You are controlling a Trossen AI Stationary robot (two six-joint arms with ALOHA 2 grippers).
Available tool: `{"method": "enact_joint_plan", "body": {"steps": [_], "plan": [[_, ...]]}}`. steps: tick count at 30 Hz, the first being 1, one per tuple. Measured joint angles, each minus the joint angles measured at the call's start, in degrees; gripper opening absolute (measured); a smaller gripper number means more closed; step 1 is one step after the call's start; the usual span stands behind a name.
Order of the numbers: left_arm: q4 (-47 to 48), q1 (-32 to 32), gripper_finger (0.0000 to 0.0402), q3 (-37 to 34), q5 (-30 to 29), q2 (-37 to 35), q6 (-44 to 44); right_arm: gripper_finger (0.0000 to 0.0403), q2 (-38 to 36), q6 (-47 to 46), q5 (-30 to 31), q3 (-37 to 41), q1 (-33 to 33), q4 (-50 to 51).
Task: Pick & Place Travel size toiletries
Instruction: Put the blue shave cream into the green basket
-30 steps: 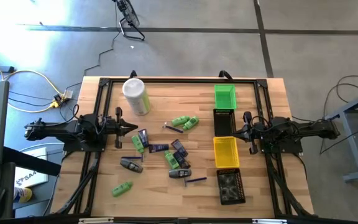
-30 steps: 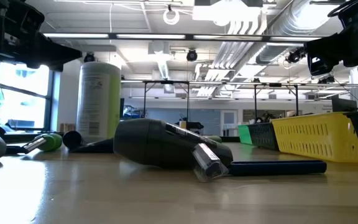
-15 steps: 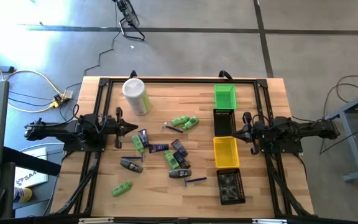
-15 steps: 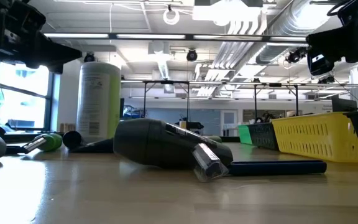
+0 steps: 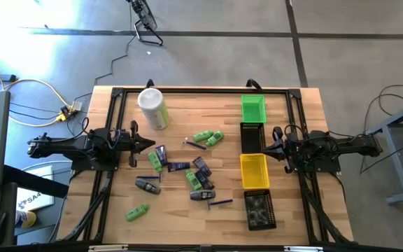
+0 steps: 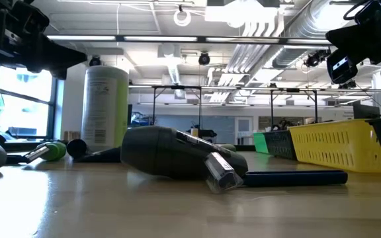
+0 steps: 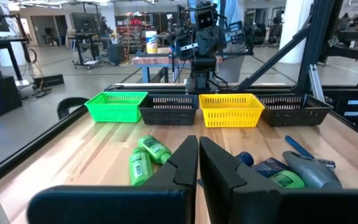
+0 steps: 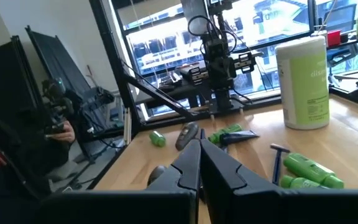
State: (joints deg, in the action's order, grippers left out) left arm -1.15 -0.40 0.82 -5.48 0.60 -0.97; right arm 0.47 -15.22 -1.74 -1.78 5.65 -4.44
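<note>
1. Both tools are hanging above the worktop [image 5: 180, 210], holding nothing: the left tool [image 5: 148, 143] is sitting at the left edge of the scattered items, the right tool [image 5: 264, 147] just beside the row of bins, and each has its fingers pressed narrow, nearly touching.
2. Travel toiletries [image 5: 180, 168] are lying loose in the middle of the worktop: a pair of green bottles [image 5: 208, 137] toward the far side, tubes and dark sticks clustered between the arms, a grey tube [image 5: 147, 185] nearer the front, and one green bottle [image 5: 137, 212] lying apart near the front left.
3. Four bins are standing in a line on the right: green bin [image 5: 252, 108], black, yellow bin [image 5: 254, 171], black. The yellow one looks empty.
4. Judging by this, picking is not yet under way; the task is sitting at its start.
5. Next, one tool needs to be spreading its fingers, descending over a nearby item, closing on it, then carrying it to a bin.
</note>
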Motion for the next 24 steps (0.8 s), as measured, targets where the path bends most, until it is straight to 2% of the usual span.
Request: {"method": "enact_joint_plan", "body": {"steps": [13, 18, 24], "plan": [[-1.7, 0.0, 0.0012, 0.0, 0.0, 0.0, 0.8, 0.0003, 0.0, 0.5, 0.0, 0.0, 0.0, -0.2], [-2.0, 0.0, 0.0012, 0.0, 0.0, 0.0, 1.3, 0.0003, 0.0, 5.9, 0.3, 0.0, 0.0, -3.2], [-2.1, 0.0, 0.0012, 0.0, 0.2, 0.0, 2.9, 0.0003, 0.0, 7.6, 0.3, 0.0, 0.0, -5.4]]}}
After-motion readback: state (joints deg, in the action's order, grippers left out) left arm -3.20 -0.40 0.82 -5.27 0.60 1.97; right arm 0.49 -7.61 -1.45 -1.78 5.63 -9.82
